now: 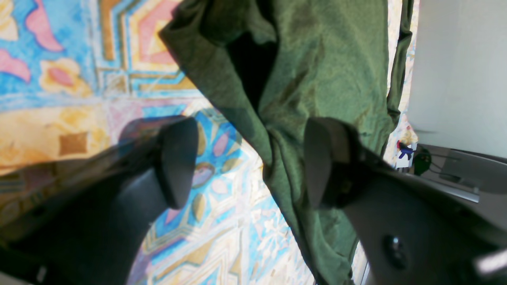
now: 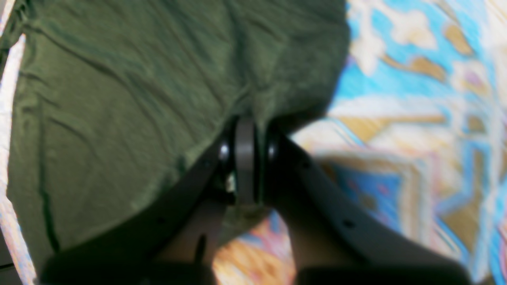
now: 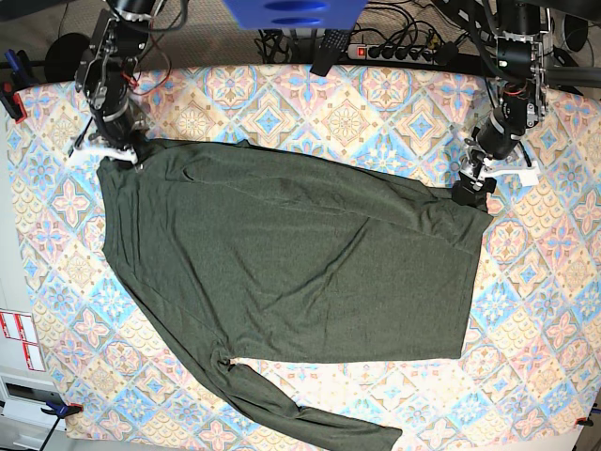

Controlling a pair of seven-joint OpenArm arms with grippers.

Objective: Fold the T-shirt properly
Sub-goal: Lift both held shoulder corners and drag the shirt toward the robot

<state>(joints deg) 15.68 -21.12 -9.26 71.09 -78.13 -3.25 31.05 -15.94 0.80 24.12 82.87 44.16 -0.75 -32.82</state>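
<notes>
The T-shirt (image 3: 291, 263) is dark olive green and lies spread flat across the patterned tablecloth (image 3: 376, 103), with one long sleeve (image 3: 310, 413) trailing to the front edge. My right gripper (image 3: 120, 155) sits at the shirt's far left corner. In the right wrist view it (image 2: 245, 130) is shut on a pinch of the T-shirt (image 2: 119, 99). My left gripper (image 3: 470, 193) hovers at the shirt's far right corner. It (image 1: 251, 162) is open, its dark fingers (image 1: 178, 162) wide apart, and a bunched edge of the T-shirt (image 1: 317, 59) runs between them, touching neither pad that I can see.
A power strip (image 3: 394, 52) and cables lie along the table's back edge, beside a blue object (image 3: 291, 11). A black clamp (image 3: 11, 99) grips the left edge. In the left wrist view the table edge (image 1: 400, 130) runs close to the right finger.
</notes>
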